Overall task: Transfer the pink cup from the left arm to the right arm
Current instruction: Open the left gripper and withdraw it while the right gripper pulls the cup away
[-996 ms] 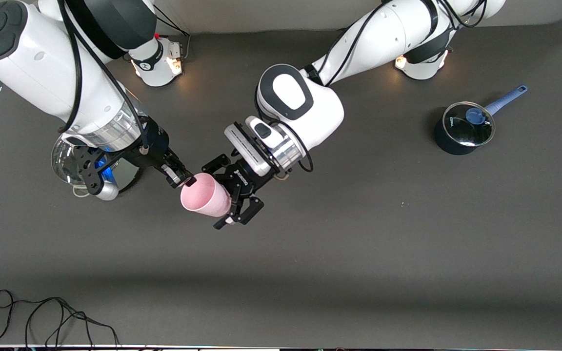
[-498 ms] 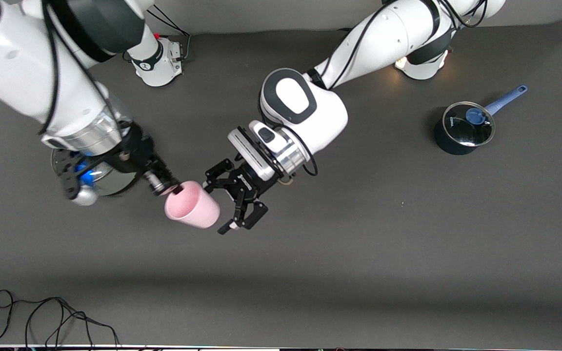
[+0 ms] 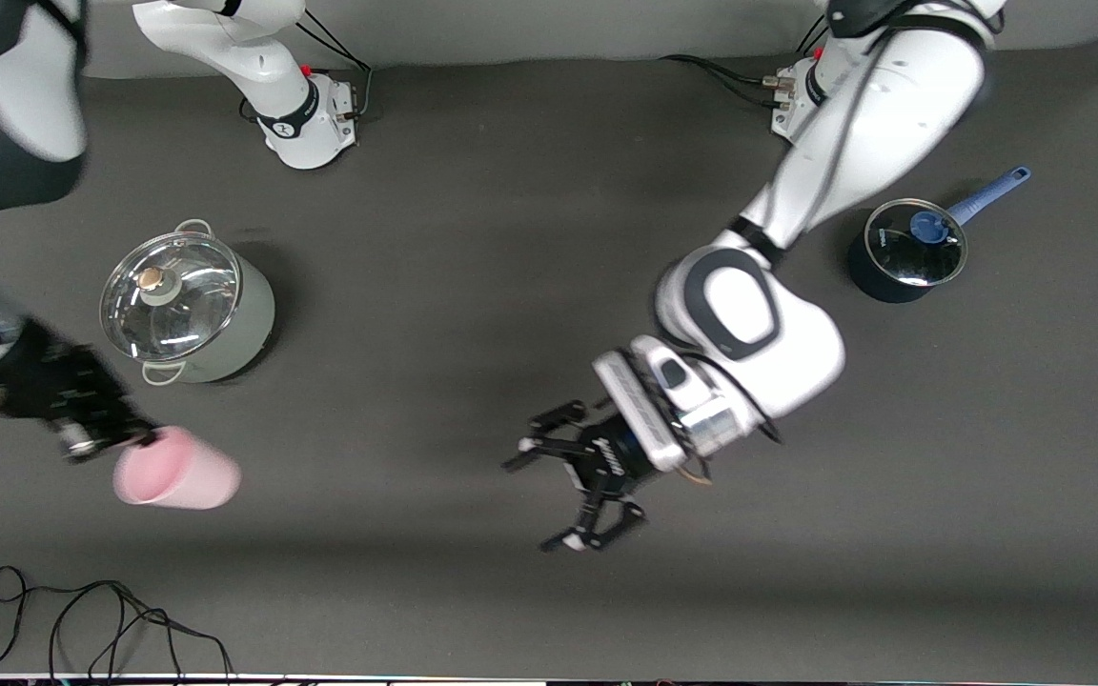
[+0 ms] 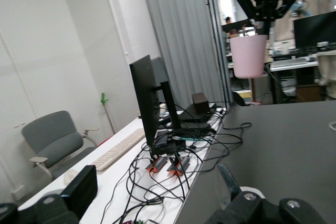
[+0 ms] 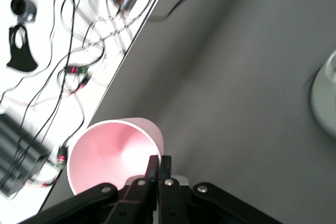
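Note:
The pink cup [image 3: 177, 481] hangs about upright over the table at the right arm's end, near the steel pot. My right gripper [image 3: 144, 440] is shut on the cup's rim. In the right wrist view its fingers [image 5: 158, 169] pinch the rim of the cup [image 5: 113, 150], one inside and one outside. My left gripper [image 3: 538, 503] is open and empty over the middle of the table, well apart from the cup. The left wrist view shows the cup [image 4: 248, 56] far off, hanging from the right gripper [image 4: 265, 19].
A steel pot with a glass lid [image 3: 182, 310] stands at the right arm's end. A dark saucepan with a blue handle [image 3: 902, 252] stands at the left arm's end. A black cable [image 3: 82, 619] lies by the table edge nearest the front camera.
The left gripper let go of the cup and drew back toward the left arm's end. The right gripper carried the cup away past the steel pot, which now shows.

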Motion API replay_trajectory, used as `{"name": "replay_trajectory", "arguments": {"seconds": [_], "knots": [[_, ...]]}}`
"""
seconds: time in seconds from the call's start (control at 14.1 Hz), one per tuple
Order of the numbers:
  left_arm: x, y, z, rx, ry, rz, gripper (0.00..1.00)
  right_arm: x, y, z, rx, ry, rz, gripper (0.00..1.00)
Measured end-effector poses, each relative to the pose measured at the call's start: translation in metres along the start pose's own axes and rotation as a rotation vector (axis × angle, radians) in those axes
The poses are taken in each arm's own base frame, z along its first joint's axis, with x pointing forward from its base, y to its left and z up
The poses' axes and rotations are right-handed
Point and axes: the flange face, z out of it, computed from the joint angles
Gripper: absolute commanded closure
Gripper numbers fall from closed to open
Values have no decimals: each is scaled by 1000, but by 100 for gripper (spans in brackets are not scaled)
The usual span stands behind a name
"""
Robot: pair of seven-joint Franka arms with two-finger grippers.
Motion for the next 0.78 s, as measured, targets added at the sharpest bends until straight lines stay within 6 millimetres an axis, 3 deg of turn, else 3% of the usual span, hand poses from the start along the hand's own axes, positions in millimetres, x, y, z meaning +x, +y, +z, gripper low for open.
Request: {"name": "replay_trajectory", "arguments": {"seconds": [0.21, 0.5, 0.64, 0.78], "knots": [[-33, -46, -58, -168, 3, 38, 0, 64, 42, -3, -65, 36, -214, 100], [-72, -98, -163, -454, -154, 11, 0, 112, 90, -2, -161, -24, -652, 100], [-82, -113, -221, -569, -238, -62, 0, 133, 114, -1, -181, -78, -836, 100], [-83, -120, -267, -644, -356, -120, 0, 141, 125, 10, -192, -122, -915, 100]]}}
